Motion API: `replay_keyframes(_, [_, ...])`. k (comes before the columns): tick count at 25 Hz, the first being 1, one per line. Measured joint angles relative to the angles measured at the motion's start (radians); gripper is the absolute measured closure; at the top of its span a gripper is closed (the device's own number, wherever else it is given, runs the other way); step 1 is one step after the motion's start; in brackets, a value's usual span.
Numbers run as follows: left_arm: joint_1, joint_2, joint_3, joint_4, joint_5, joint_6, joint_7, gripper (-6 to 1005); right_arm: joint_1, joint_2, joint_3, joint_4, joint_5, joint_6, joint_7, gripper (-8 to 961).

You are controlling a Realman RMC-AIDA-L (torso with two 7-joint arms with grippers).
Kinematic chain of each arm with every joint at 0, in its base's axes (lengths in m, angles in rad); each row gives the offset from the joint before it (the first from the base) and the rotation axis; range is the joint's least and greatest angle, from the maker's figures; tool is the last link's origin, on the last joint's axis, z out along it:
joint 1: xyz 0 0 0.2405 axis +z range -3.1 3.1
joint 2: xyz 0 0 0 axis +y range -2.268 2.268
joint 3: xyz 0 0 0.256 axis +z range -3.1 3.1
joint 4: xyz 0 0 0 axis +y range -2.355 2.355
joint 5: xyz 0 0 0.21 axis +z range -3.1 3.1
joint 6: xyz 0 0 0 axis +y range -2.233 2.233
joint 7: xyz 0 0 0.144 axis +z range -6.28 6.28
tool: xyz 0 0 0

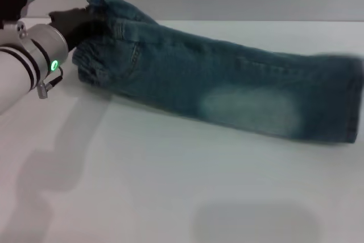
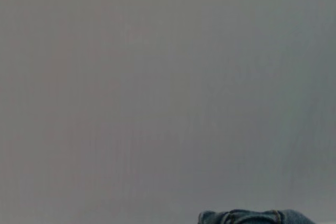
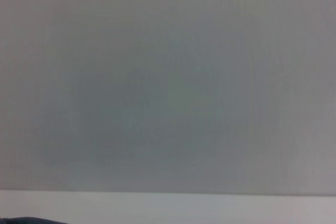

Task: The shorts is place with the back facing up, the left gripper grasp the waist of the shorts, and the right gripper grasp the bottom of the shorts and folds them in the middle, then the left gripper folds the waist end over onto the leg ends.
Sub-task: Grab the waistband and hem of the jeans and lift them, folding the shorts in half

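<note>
Left gripper point(image 1: 85, 20) apparently clenched on the waist point(image 1: 99, 41) of lengthwise-folded shorts point(image 1: 227, 86) on the worktop point(image 1: 170, 186), about to let go of it.

You can count one pair of shorts point(image 1: 227, 83) on one white table point(image 1: 142, 186). The shorts are folded into one long strip, with one pale worn patch point(image 1: 250, 109) on the cloth. You can count one gripper, the left gripper point(image 1: 77, 24), with one green light point(image 1: 54, 65) on its arm. The shorts stretch away from that pincer, and the one puckered waist point(image 1: 94, 64) is the end right next to it. In the left wrist view you see one small bit of denim
</note>
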Motion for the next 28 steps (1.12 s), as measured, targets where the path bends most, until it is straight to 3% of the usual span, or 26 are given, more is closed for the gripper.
replay_keyframes(6, [-0.019,0.003,0.002,0.062,-0.010,0.117,0.000,770,0.006,-0.003,0.039,-0.039,0.037,0.004,-0.083,840])
replay_keyframes(11, [-0.029,0.002,0.004,0.071,-0.009,0.137,0.003,597,0.004,-0.001,0.041,-0.047,0.037,0.011,-0.103,620])
replay_keyframes(22, [-0.073,-0.002,0.013,0.169,-0.010,0.201,-0.006,356,0.008,0.000,0.038,-0.068,0.037,0.080,-0.108,200])
replay_keyframes(25, [-0.068,-0.001,0.013,0.165,-0.010,0.208,-0.006,164,0.006,0.002,0.035,-0.072,0.043,0.100,-0.130,202])
replay_keyframes(28, [-0.050,0.000,0.013,0.141,-0.009,0.205,-0.004,150,0.002,0.004,0.021,-0.092,0.088,0.112,-0.188,204])
